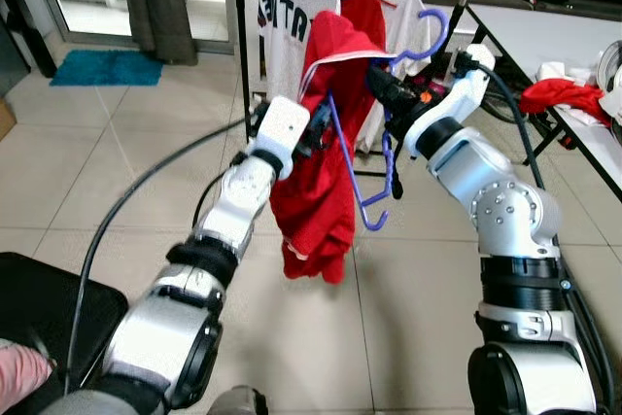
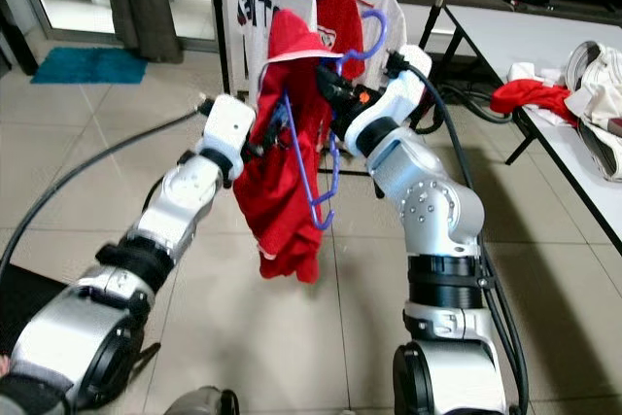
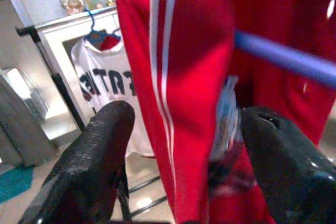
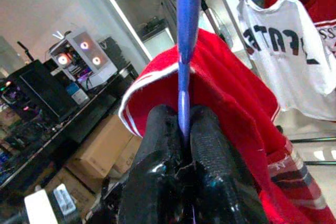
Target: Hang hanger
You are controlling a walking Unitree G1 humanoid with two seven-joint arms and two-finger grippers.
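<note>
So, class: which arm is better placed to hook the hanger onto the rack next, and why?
Right. The right gripper is shut on the hanger, near the rack. The left gripper is open around the red shirt.

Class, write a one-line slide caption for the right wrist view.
Right gripper shut on a blue hanger carrying a red shirt, with a white shirt hanging behind.

The red fabric garment (image 1: 326, 153) hangs draped over the purple plastic hanger (image 1: 364, 157), in front of the black metal clothes rack (image 1: 240, 26). The left gripper (image 3: 178, 145) sits at the garment's left side, fingers spread around its cloth. The right gripper (image 4: 181, 129) sits at the garment's right, clamped on the hanger. A white lettered T-shirt (image 1: 284, 21) hangs behind the garment on the rack. A white table (image 1: 554, 46) stands well right of the garment.
</note>
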